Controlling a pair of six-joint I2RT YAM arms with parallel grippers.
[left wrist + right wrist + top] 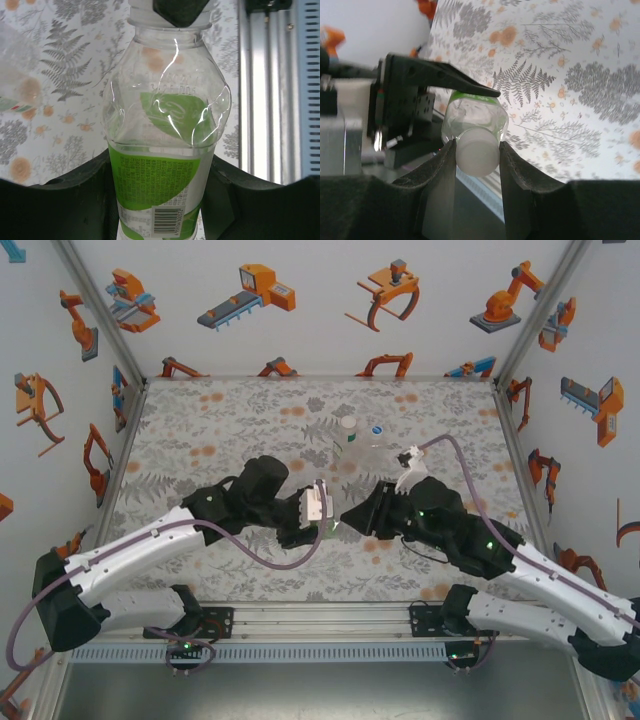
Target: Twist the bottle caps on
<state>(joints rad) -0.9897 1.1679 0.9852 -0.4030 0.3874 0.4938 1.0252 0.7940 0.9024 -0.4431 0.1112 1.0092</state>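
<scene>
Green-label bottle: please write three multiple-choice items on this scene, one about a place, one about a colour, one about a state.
1. Where is the white cap?
A) lying loose, untouched
B) between the right gripper's fingers
C) screwed down, with nothing touching it

2. What colour is the label on the held bottle?
A) red
B) green
C) blue

3. What is the state of the left gripper?
A) open, holding nothing
B) shut on a cap
C) shut on the held bottle

Answers:
1 B: the right wrist view shows the cap pinched between both fingers.
2 B: the left wrist view shows a green label around the clear body.
3 C: in the left wrist view its fingers press against both sides of the bottle.
</scene>
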